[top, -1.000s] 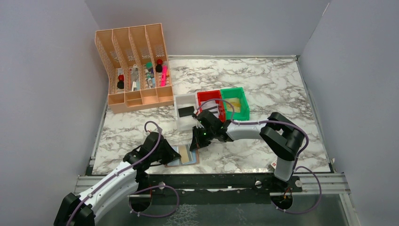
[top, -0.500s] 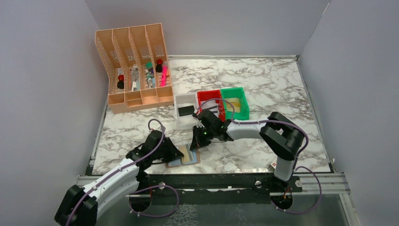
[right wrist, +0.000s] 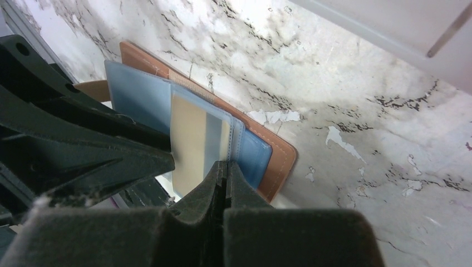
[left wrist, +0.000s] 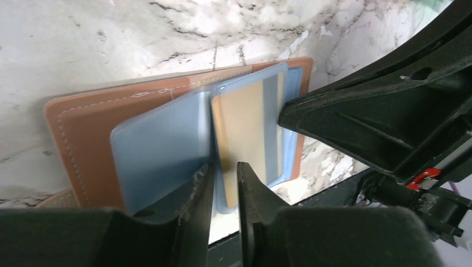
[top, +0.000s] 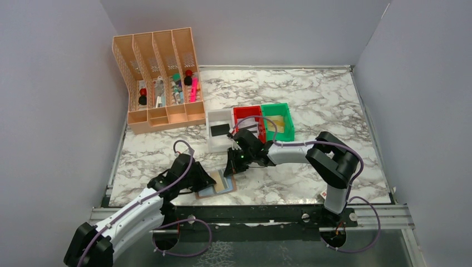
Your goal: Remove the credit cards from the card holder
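The brown card holder (left wrist: 83,122) lies open at the table's near edge, its pale blue sleeves up; it also shows in the top view (top: 203,192). A tan-gold credit card (left wrist: 239,128) with a grey stripe sits in the upper sleeve. My left gripper (left wrist: 225,172) is part open at the near edge of a blue sleeve. My right gripper (right wrist: 225,166) is shut, its tips on the card's far end (right wrist: 189,139). In the top view the left gripper (top: 211,181) and right gripper (top: 230,169) meet over the holder.
A white bin (top: 214,143) holds a dark card (top: 220,130). A red bin (top: 247,113) and a green bin (top: 286,110) with a gold card (top: 281,125) stand behind. A peach desk organiser (top: 158,83) is at the back left. The black table rail (top: 250,214) runs close by.
My left arm has shifted slightly right and onto the holder. My right gripper has stayed at the holder's far side, barely moving.
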Motion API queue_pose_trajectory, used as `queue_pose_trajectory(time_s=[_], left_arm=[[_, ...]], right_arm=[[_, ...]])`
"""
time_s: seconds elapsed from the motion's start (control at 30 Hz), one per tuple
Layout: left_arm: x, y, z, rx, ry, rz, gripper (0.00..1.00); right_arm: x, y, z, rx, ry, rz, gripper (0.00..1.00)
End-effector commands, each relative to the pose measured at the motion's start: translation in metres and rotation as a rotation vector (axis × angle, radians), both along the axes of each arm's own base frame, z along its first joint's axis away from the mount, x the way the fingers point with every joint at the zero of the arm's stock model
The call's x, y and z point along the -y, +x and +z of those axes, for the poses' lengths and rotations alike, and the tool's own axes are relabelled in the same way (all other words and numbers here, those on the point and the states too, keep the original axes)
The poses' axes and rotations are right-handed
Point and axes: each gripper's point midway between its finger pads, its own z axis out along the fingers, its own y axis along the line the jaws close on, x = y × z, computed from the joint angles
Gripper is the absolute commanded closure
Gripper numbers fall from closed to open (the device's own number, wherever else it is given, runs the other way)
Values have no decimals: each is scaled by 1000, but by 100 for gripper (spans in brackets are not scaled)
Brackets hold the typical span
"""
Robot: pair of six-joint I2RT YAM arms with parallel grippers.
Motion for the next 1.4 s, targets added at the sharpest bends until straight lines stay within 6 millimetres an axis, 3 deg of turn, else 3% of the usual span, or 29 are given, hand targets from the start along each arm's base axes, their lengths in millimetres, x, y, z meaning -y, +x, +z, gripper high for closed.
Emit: queue_pose_trajectory(time_s=[0.0,0.2,0.43,0.63,0.87,1.23,1.37], left_arm=[[-10,-4,-6,-33,56,31,79],[-9,-2,-5,-43,75,19,82],[-5,1,11,-38,74,10,76],[-6,-7,11,-68,92,8,76],[-7,-14,7,-79,125,7,87],[-5,-12,7,-59,110,6,89],[4,-10,7,-48,64,-10,88]], right_arm=[[43,-20,-64,-53,-241,-2,99],[44,-20,-64,-54,-244,-4,99],[45,-21,-65,-53,-246,-4,99],[45,-21,-65,-54,-246,-1,99],[45,-21,-65,-53,-243,-1,99],[44,-21,-65,-57,-240,3,99],[44,-21,-65,-57,-240,3,99]])
